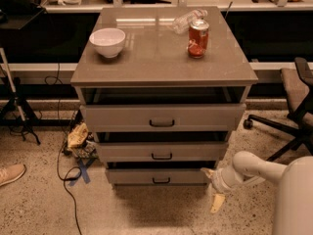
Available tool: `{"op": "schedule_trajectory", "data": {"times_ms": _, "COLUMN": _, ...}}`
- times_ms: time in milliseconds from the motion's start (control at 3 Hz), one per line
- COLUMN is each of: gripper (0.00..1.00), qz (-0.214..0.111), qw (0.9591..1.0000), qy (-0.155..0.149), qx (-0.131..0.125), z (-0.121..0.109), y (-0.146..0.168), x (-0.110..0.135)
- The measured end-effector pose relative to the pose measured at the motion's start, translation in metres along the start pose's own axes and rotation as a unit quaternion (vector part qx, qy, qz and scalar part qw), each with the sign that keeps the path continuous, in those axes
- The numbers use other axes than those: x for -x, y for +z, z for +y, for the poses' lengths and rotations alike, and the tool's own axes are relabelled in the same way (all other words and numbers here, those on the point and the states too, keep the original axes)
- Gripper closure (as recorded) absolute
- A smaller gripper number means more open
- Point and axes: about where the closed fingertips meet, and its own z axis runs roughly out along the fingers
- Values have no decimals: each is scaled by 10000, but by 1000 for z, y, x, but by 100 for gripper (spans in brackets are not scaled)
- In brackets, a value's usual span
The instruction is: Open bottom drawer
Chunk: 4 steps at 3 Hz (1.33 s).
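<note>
Down near the floor, at the right front corner of the cabinet, the gripper hangs from the pale arm that comes in from the right edge. Its two fingers are spread apart and nothing is between them: one tip points toward the cabinet, the other points down to the speckled floor. The bottom drawer is just beside the upper fingertip, on its left in the picture, and I cannot say whether they touch. The small black handle of this drawer is further left of the fingers, at about the same height, and well apart from them. A dark gap shows over the drawer front. Above the fingers are the middle drawer and the top drawer. Much higher, on the cabinet top, stand a white bowl and a red can, with a clear plastic bottle lying behind the can. To the right of the fingers and higher stands an office chair.
</note>
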Motion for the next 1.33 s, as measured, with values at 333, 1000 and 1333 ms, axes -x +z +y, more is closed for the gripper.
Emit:
{"op": "schedule_trajectory", "data": {"times_ms": 333, "gripper": 0, "qz": 203, "qw": 9985, "qy": -497, "qx": -100, "z": -14, "y": 33, "x": -7}}
{"op": "schedule_trajectory", "data": {"times_ms": 1000, "gripper": 0, "qz": 216, "qw": 9965, "qy": -786, "qx": -197, "z": -32, "y": 70, "x": -13}}
{"op": "schedule_trajectory", "data": {"times_ms": 1333, "gripper": 0, "qz": 434, "qw": 9945, "qy": -895, "qx": -319, "z": -40, "y": 86, "x": -21}}
